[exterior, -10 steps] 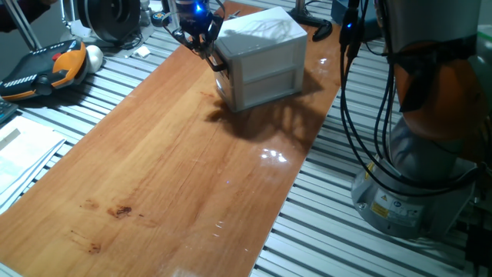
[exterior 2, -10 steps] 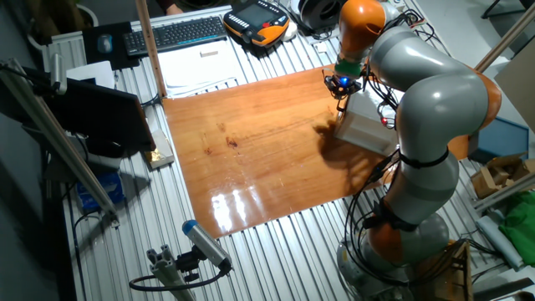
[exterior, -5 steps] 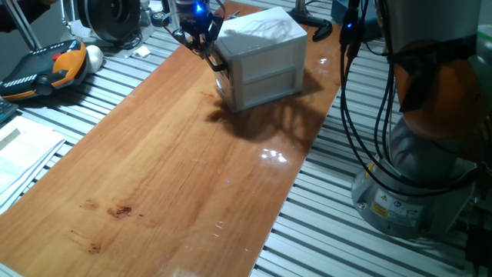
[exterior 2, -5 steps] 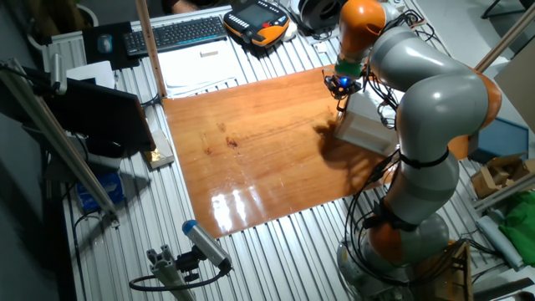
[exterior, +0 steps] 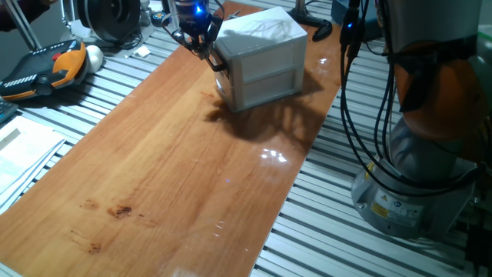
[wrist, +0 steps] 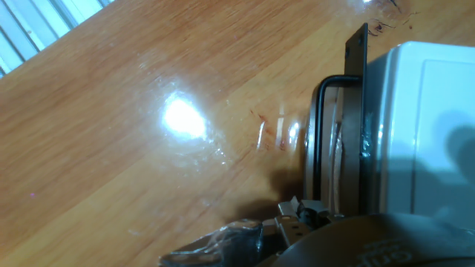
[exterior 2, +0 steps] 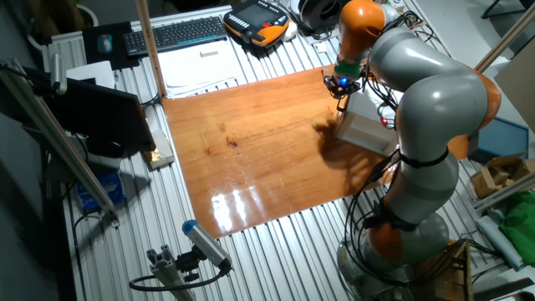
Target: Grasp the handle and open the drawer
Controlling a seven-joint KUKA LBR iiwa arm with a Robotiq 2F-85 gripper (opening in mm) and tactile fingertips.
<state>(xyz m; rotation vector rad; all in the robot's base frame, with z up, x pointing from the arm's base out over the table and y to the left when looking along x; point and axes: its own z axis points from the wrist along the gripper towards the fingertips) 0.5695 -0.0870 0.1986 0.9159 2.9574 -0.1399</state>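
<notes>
The white box (exterior: 265,54) stands at the far end of the wooden board (exterior: 169,177). The drawer's front (wrist: 363,89) shows in the hand view as a thin dark edge flush against the box (wrist: 423,111). The black U-shaped handle (wrist: 318,141) stands out from it. The handle (exterior: 219,65) is a small dark piece on the box's left face in one fixed view. My gripper (exterior: 206,52) hangs right at that face, just above the handle. In the hand view its fingertips (wrist: 297,213) sit at the handle's lower end. I cannot tell whether the jaws grip the bar. The gripper (exterior 2: 341,94) is tiny in the other fixed view.
An orange teach pendant (exterior: 46,68) and white papers (exterior: 23,154) lie left of the board on the slatted table. Black cables (exterior: 350,92) hang right of the box beside the robot's base (exterior: 415,177). A keyboard (exterior 2: 180,33) lies beyond the board.
</notes>
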